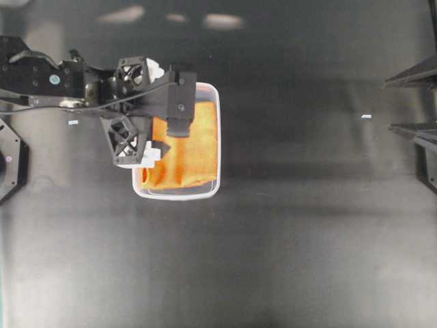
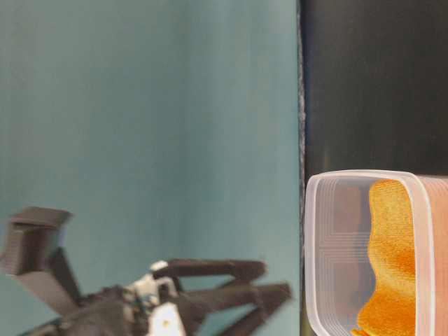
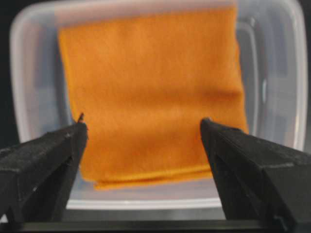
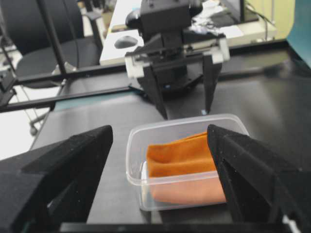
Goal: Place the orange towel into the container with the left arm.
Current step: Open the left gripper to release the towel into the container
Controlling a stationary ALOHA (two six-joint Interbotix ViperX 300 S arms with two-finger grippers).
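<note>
Towel (image 3: pixel 150 92) lies inside tub (image 3: pixel 279 73), just below left gripper (image 3: pixel 141 128), jaws wide, holding nothing. Looks soft, light, floppy; pinch a folded edge. Right gripper (image 4: pixel 160 133) wide, empty.

You've got soft glare patches at the top of the dark table (image 1: pixel 273 260) in overhead view. Table-level pic is blurry; wrist-cam fingers (image 3: pixel 43 165) out of focus, bkgd bright.

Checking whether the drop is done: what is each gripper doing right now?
Left gripper: open above the orange towel, holding nothing.
Right gripper: open, holding nothing.
</note>
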